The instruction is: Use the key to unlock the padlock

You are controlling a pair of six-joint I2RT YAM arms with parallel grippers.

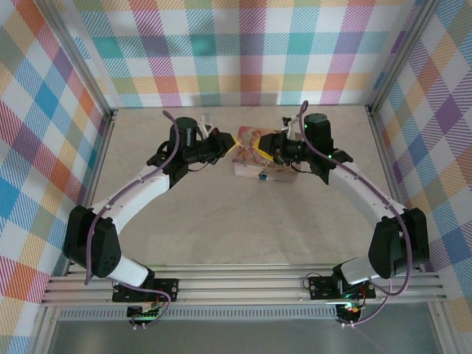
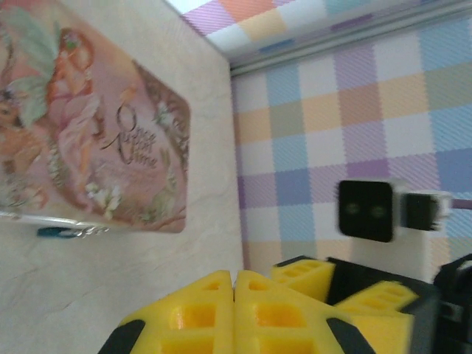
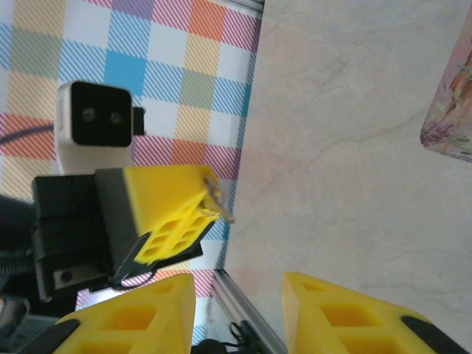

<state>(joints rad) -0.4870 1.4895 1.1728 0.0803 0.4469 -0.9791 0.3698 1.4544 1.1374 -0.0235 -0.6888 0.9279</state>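
Clamped shut at L claw [image 3: 209,193] on a small metal bit, prob the key [image 3: 217,202], poking from the tip w/ its ring. Parted at R claw [image 3: 240,310], nothing between the fingers, hanging over the pink box. Nose to nose w/ both claws high above the pink box [image 2: 96,125], mid-table. Found padlock [image 1: 262,175] hanging from the clasp at the box's near edge, a blue speck from above; can't tell which way keyhole faces, too small. Judging step: key in hand, lock not yet approached, so pre-insertion, approx early-mid in task. Next prob needs R taking the key from L in mid-air, then lining key up w/ keyhole, pushing in, twisting. Can't drag lock clear of box first, as it hangs on the clasp. Looks a shallow hold on key, so could slip or swivel on contact
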